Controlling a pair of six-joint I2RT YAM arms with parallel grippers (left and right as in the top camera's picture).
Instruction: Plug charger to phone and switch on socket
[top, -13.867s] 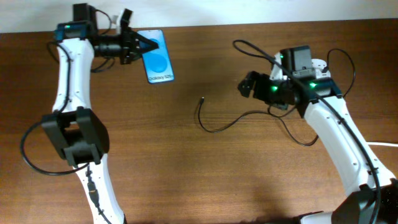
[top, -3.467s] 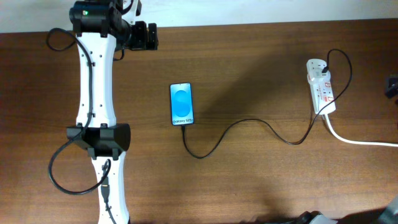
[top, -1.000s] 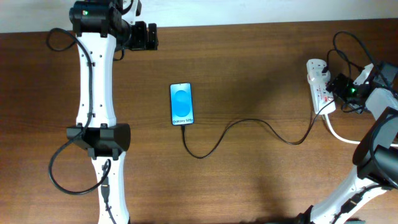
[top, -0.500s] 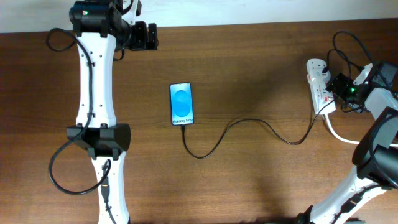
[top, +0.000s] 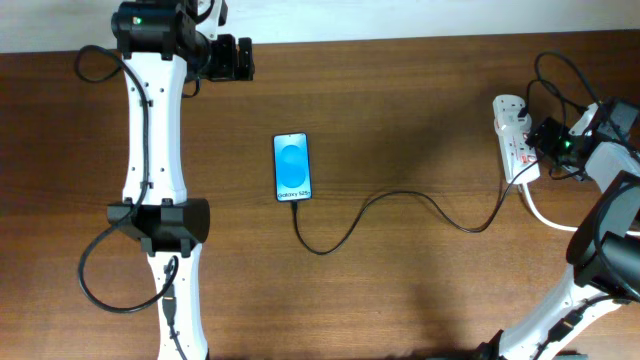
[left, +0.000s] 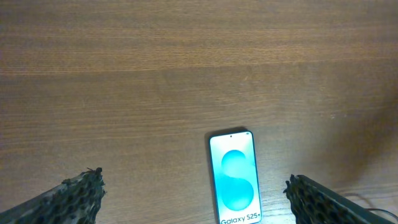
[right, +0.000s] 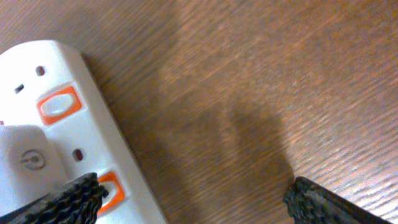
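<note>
My right gripper (top: 546, 136) hangs just over the socket (top: 516, 140) at the far right of the worktop (top: 420, 300), its jaws spread wide and holding nothing. In the right wrist view the socket (right: 56, 149) lies under my left fingertip (right: 68, 202), with one orange-red switch (right: 59, 104) clear of it and another (right: 112, 186) right beside it.

The switch looks like a small, stiff rocker. I judge it wants a press from one fingertip, not a grasp. The socket is light plastic on smooth wood and may slide when pushed, so I would press straight down.

There is no container here. The nearest thing is the socket's outlets, one of which holds a white adapter (right: 25, 158).

The phone (top: 292, 167) lies flat near the middle, screen up. It is slim, glassy, likely slippery and fragile. The charger (top: 400, 196) is thin and limp. It meets the phone's lower edge and looks seated, so I would leave both alone.

My left gripper (top: 238, 58) is parked at the far edge, also wide open and empty, looking down on the phone (left: 234, 185).
</note>
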